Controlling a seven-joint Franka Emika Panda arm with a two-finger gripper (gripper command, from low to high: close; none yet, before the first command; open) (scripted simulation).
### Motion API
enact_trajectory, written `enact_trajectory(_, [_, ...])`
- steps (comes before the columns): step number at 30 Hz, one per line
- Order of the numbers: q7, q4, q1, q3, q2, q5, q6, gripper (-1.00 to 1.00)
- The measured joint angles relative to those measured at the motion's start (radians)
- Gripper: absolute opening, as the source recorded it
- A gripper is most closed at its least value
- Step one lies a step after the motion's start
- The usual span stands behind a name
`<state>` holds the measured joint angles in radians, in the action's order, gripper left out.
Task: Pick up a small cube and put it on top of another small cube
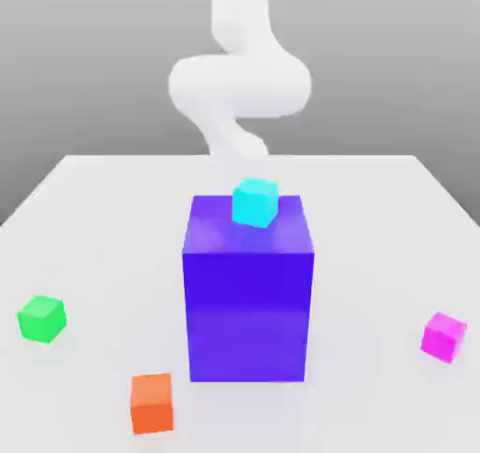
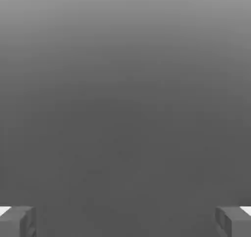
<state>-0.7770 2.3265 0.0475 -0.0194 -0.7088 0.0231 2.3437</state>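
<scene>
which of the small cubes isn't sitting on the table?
The cyan cube. It sits on top of the big blue-purple block, near its back edge. The green cube, orange cube and magenta cube all rest on the table.

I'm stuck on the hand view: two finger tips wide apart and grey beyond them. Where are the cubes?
Observer: The pink cube sits on the table, near the exterior view's right.
Operator: What could it go on?
Observer: A cyan cube rests on top of a tall blue-purple block at the middle.
Operator: Any others?
Observer: A green cube lies toward the exterior view's left and an orange cube in front of the block.
</scene>
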Motion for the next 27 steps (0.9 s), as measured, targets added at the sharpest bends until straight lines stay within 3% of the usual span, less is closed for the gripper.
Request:
enact_trajectory(9, [0.064, 0.096, 0.160, -0.108, 0.330, 0.058, 0.158, 0.00])
enact_trajectory(15, [0.069, 0.160, 0.243, -0.207, 0.546, 0.044, 0.263, 0.00])
enact_trajectory(21, [0.004, 0.223, 0.365, -0.270, 0.771, -0.066, 0.368, 0.00])
enact_trajectory(27, [-0.111, 0.237, 0.477, -0.206, 0.994, -0.236, 0.495, 0.00])
